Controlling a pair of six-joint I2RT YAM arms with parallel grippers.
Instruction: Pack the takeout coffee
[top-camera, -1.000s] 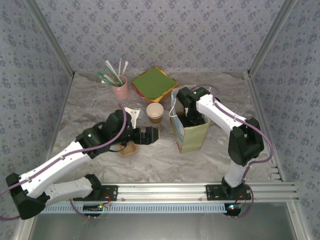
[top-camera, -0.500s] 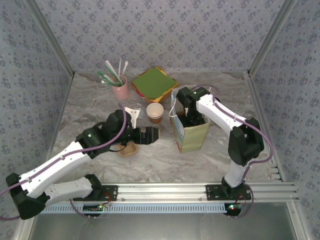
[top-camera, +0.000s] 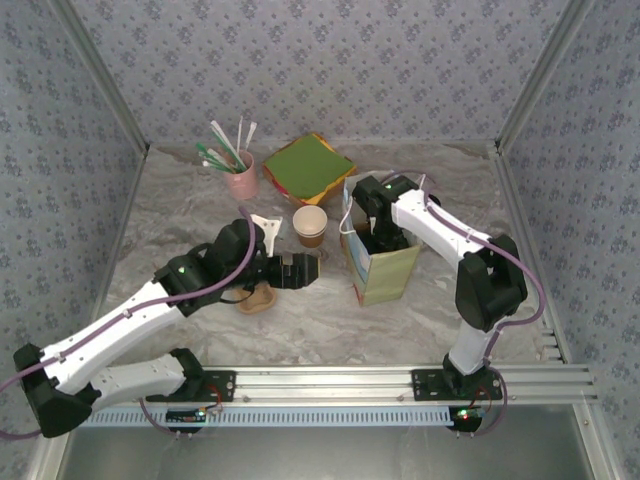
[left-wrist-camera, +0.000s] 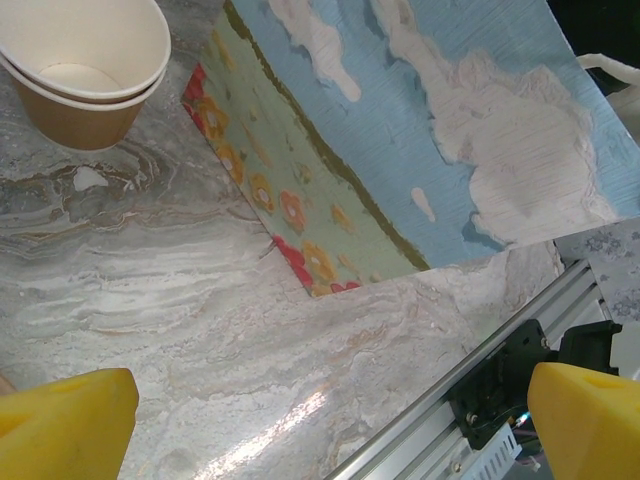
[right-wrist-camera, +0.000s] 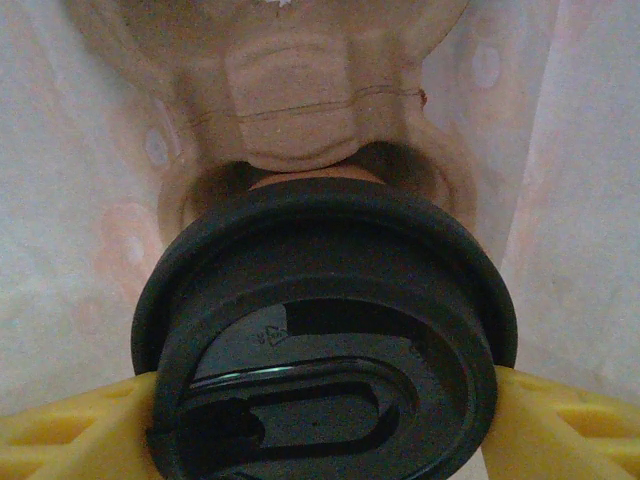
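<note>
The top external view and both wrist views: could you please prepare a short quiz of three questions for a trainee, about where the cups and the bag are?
1. True or false: the takeout coffee stands outside the paper bag.
2. Which gripper reaches down into the paper bag? A the left; B the right; C neither.
3. Fill in: the lidless cup is ____ inside.

Key: 1 false, it is inside the bag; 2 B, the right gripper; 3 white.
</note>
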